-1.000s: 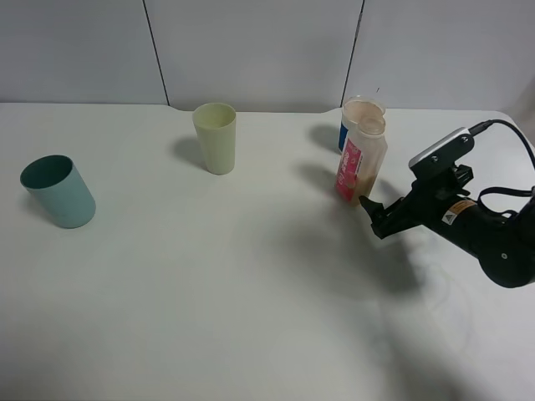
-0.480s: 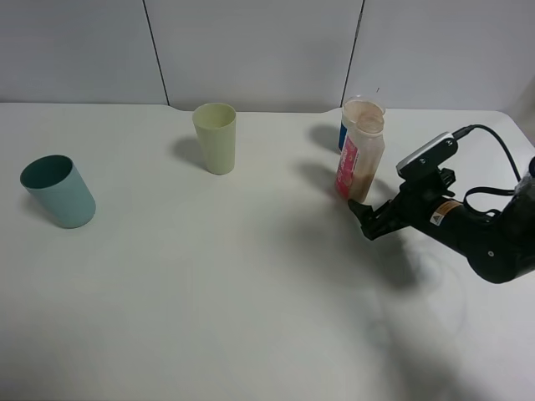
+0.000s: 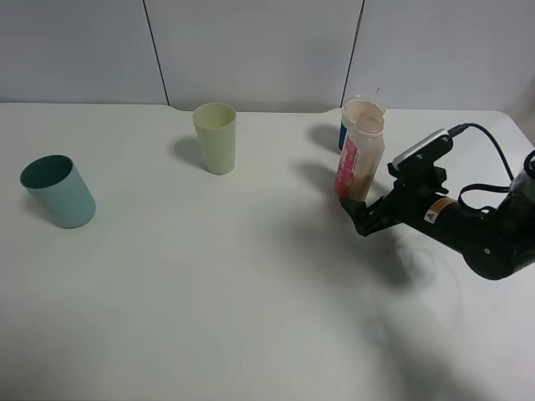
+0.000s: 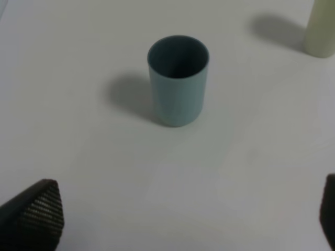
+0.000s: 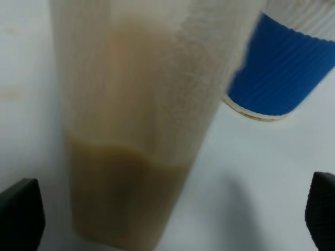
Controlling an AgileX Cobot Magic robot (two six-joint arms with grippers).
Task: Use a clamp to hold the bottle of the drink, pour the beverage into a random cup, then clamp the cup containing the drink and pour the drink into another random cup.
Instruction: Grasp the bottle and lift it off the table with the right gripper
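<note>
Lab test bench, bare white table [image 3: 209, 292], grey wall panels [image 3: 251, 50]

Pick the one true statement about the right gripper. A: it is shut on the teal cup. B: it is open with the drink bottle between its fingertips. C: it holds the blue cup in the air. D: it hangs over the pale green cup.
B: in the right wrist view the drink bottle stands between the wide-apart fingertips of the right gripper, and neither fingertip touches it.
</note>
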